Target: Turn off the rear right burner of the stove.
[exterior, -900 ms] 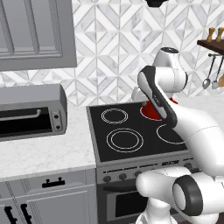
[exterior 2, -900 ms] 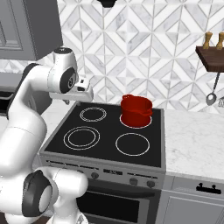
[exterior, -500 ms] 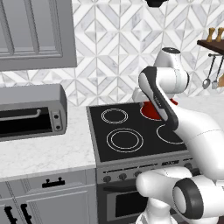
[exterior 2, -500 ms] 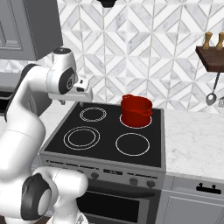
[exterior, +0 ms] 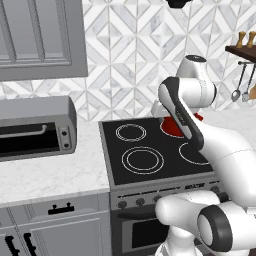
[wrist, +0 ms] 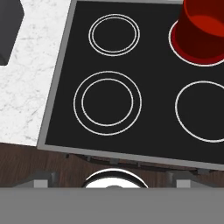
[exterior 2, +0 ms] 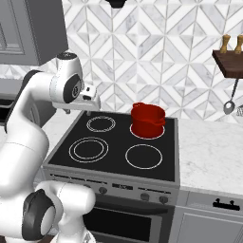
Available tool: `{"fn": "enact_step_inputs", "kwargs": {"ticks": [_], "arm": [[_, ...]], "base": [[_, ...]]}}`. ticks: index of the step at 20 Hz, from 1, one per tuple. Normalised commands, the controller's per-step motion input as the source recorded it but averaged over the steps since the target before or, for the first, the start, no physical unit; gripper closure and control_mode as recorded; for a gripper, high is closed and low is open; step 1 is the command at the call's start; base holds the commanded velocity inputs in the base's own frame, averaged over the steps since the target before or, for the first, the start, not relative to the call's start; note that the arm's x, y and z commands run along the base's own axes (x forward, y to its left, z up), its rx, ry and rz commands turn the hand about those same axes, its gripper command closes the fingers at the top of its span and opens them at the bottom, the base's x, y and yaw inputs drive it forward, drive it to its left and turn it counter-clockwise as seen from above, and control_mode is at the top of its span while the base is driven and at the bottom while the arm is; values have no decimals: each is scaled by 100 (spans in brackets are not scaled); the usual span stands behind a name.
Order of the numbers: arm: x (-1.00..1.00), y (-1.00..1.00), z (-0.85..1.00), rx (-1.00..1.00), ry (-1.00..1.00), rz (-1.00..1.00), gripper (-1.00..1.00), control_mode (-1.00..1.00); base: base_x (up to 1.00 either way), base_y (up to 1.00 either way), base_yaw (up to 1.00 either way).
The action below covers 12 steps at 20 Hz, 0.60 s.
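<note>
Only the arm has moved slightly since the earlier frames: the arm keeps much the same raised, folded pose above the cooktop and the pot sits where it did. The white marble bench (exterior: 55,172) runs on both sides of the stove (exterior 2: 114,178), a grey steel range with a black glass top and a row of small dark knobs (exterior 2: 144,196) along its front panel above the oven door. A grey toaster oven (exterior: 35,127) stands on the bench to the left of the stove. A red pot (exterior 2: 148,119) sits on the rear right burner (wrist: 192,50), whose thin white ring shows just around the pot's base in the hand view. The gripper (exterior 2: 91,98) hangs high over the front left of the cooktop, well apart from the knobs; I cannot tell whether its fingers are apart or together.
</note>
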Motion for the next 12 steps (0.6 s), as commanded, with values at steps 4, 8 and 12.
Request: {"fn": "enact_step_inputs", "kwargs": {"ticks": [4,8,12], "arm": [[0,0,0,0,0,0,-100,-100],[0,0,0,0,0,0,-100,-100],[0,0,0,0,0,0,-100,-100]], "base": [[0,0,0],[0,0,0],[0,0,0]]}}
